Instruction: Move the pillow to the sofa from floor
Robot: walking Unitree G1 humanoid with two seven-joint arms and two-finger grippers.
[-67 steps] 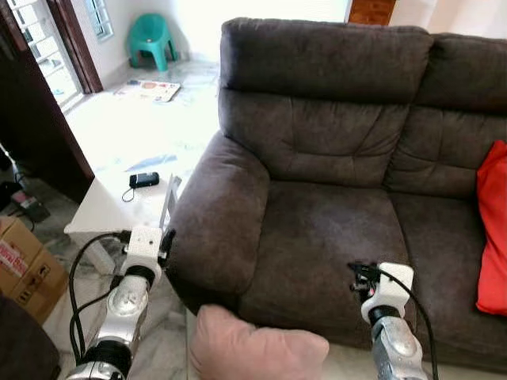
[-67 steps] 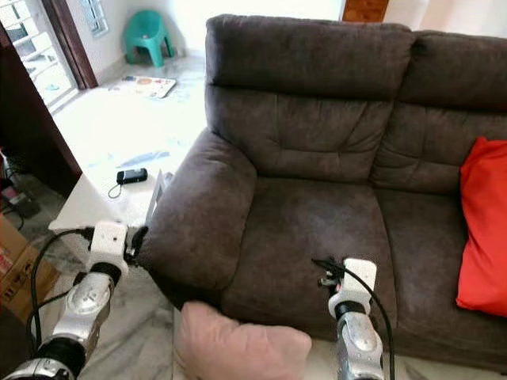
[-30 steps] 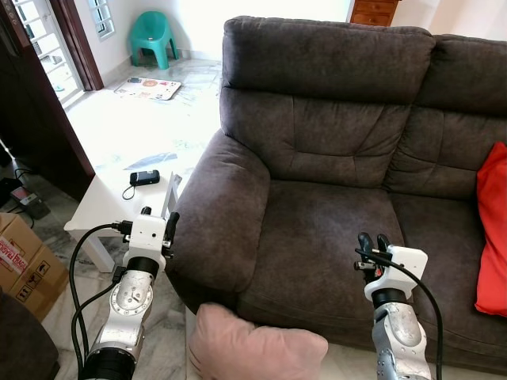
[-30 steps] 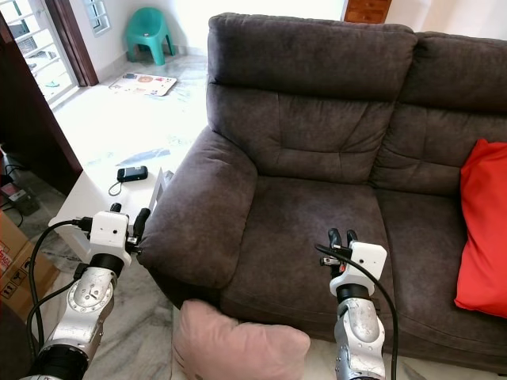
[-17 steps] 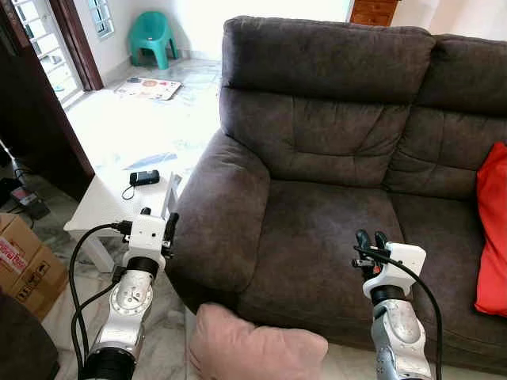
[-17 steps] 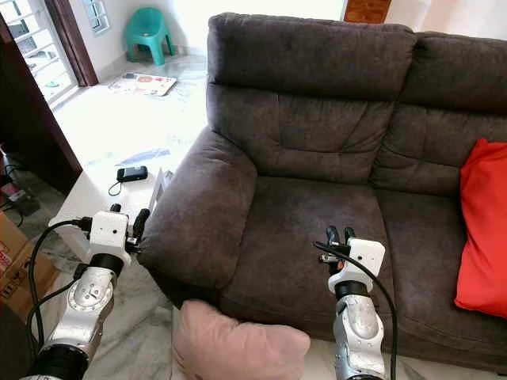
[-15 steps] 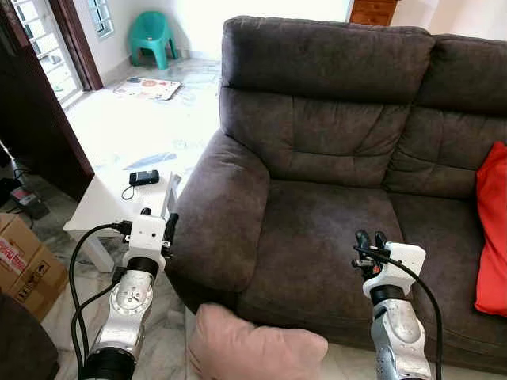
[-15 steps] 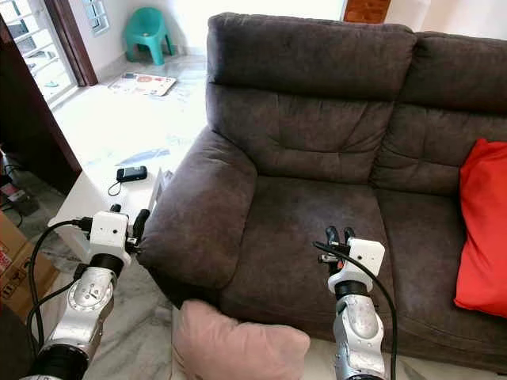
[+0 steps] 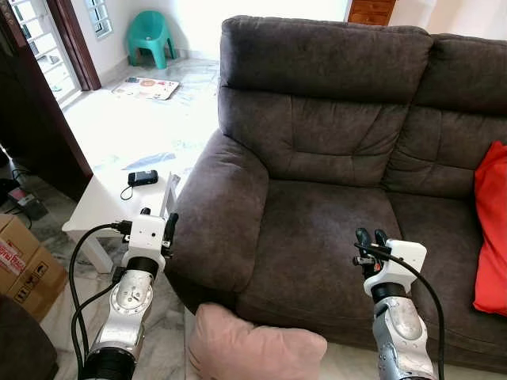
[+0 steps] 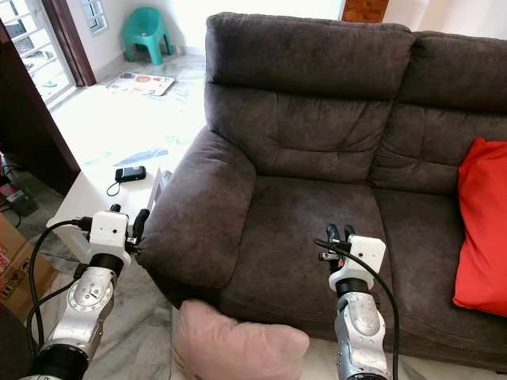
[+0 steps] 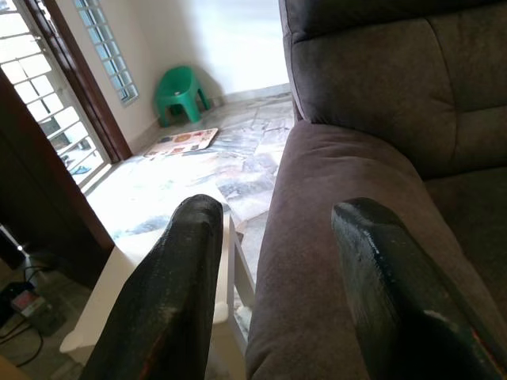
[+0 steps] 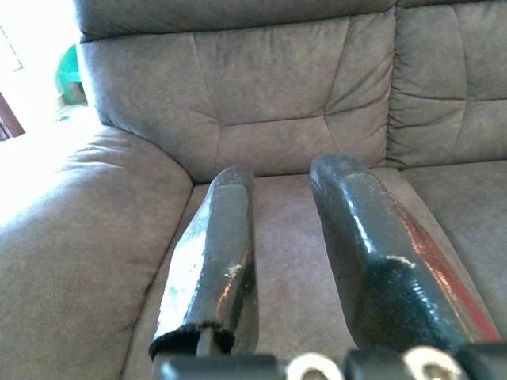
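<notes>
A pale pink pillow lies on the floor against the front of the dark brown sofa, at the bottom of the eye views. My left gripper is raised beside the sofa's left armrest, open and empty; its fingers point along the armrest. My right gripper is held up over the front of the left seat cushion, open with nothing between its fingers. Both grippers are above and apart from the pillow.
A red cushion rests on the sofa's right seat. A low white table with a black device stands left of the armrest. A cardboard box sits at far left. A green plastic chair stands at the back.
Both arms rose from their lower pose of two seconds ago, with the fingers now pointing forward. In the last half second almost nothing moved.
</notes>
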